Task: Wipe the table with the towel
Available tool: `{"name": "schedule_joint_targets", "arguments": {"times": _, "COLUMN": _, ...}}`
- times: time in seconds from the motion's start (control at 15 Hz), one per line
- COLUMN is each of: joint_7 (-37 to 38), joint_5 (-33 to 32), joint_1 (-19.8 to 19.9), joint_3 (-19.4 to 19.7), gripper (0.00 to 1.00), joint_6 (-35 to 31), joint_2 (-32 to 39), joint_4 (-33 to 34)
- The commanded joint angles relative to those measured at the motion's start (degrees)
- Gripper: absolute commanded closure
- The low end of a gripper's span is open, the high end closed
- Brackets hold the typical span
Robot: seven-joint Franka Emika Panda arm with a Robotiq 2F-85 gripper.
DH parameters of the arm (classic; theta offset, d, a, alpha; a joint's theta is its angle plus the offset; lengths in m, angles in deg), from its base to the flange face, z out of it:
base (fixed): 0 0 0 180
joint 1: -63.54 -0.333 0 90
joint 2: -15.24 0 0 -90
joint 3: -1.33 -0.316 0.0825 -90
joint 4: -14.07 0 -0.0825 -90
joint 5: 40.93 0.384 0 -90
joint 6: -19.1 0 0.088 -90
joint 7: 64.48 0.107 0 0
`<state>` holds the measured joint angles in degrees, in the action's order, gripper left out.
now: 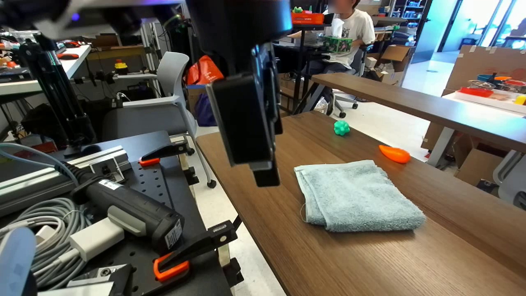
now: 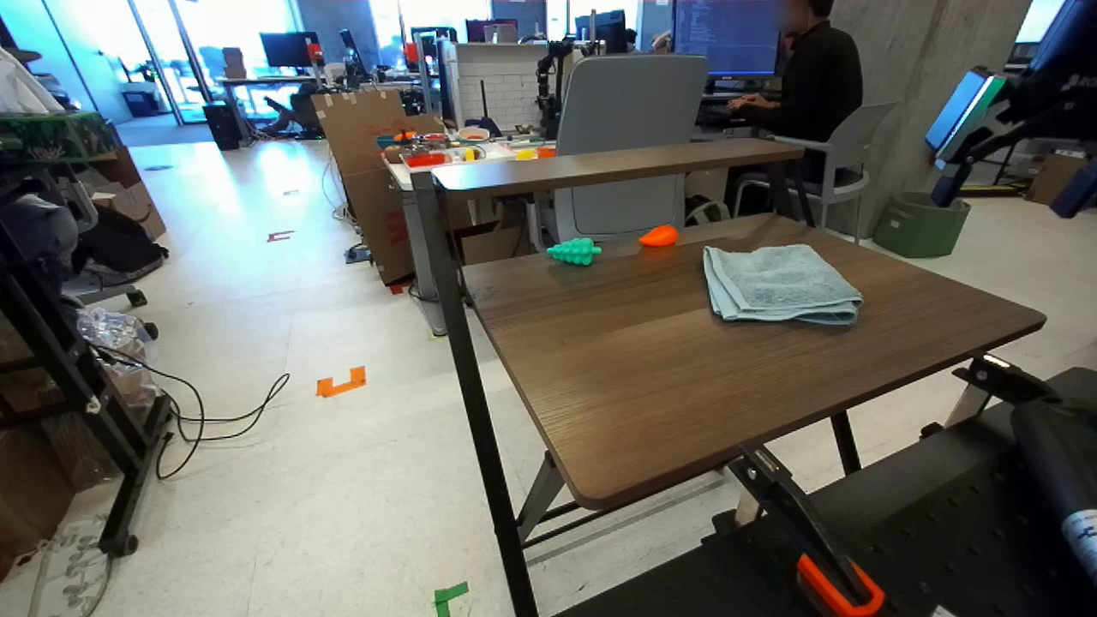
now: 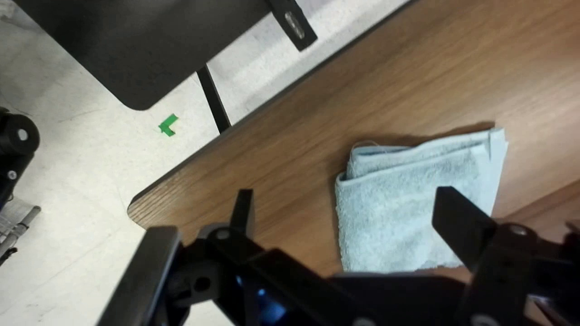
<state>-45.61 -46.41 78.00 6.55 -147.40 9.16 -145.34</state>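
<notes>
The towel, a folded pale blue-grey cloth, lies flat on the table in both exterior views [image 1: 357, 197] [image 2: 784, 283] and in the wrist view [image 3: 389, 217]. The table has a dark brown wood-grain top [image 1: 279, 230] [image 2: 643, 386] [image 3: 294, 136]. My gripper is open and empty, raised above the table [image 1: 267, 174] [image 2: 1007, 199]. In the wrist view the gripper [image 3: 345, 190] has its fingers wide apart. One finger overlaps the towel and the other overlaps bare wood beside it. Neither finger touches the towel. The towel's underside is hidden.
A green toy [image 1: 341, 128] [image 2: 574, 251] and an orange toy [image 1: 394, 153] [image 2: 659, 236] lie near the table's far edge. A raised brown board [image 1: 411, 102] [image 2: 617, 167] runs behind them. A black workbench [image 1: 152, 181] with clamps [image 1: 193, 248] and a cable coil [image 1: 61, 213] stands alongside.
</notes>
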Motion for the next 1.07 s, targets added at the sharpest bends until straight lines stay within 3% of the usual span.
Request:
{"name": "schedule_joint_targets", "arguments": {"times": 0.0, "joint_7": -6.4, "joint_5": 15.9, "joint_1": -12.0, "joint_3": 8.7, "gripper": 0.0, "joint_6": -2.3, "joint_2": 6.7, "joint_4": 4.2}}
{"name": "schedule_joint_targets", "arguments": {"times": 0.13, "joint_7": -13.3, "joint_5": 25.4, "joint_1": -12.1, "joint_3": 6.4, "gripper": 0.0, "joint_6": 9.5, "joint_2": 5.8, "joint_4": 8.6}}
{"name": "schedule_joint_targets", "arguments": {"times": 0.2, "joint_7": -19.6, "joint_5": 30.0, "joint_1": -11.9, "joint_3": 5.9, "gripper": 0.0, "joint_6": 12.0, "joint_2": 8.1, "joint_4": 10.6}}
{"name": "schedule_joint_targets", "arguments": {"times": 0.27, "joint_7": -11.7, "joint_5": 23.1, "joint_1": -10.0, "joint_3": 4.5, "gripper": 0.0, "joint_6": 6.3, "joint_2": 5.9, "joint_4": 6.2}}
{"name": "schedule_joint_targets", "arguments": {"times": 0.47, "joint_7": -17.0, "joint_5": 27.8, "joint_1": -10.3, "joint_3": 4.2, "gripper": 0.0, "joint_6": 10.5, "joint_2": 7.2, "joint_4": 9.5}}
{"name": "schedule_joint_targets", "arguments": {"times": 0.6, "joint_7": -19.7, "joint_5": 28.1, "joint_1": -10.3, "joint_3": 3.8, "gripper": 0.0, "joint_6": 7.4, "joint_2": 8.4, "joint_4": 9.7}}
{"name": "schedule_joint_targets", "arguments": {"times": 0.8, "joint_7": -16.8, "joint_5": 17.3, "joint_1": -9.8, "joint_3": 4.0, "gripper": 0.0, "joint_6": 13.6, "joint_2": 14.6, "joint_4": 16.6}}
{"name": "schedule_joint_targets", "arguments": {"times": 1.0, "joint_7": -11.6, "joint_5": 11.2, "joint_1": -10.5, "joint_3": 4.2, "gripper": 0.0, "joint_6": 21.4, "joint_2": 20.6, "joint_4": 25.1}}
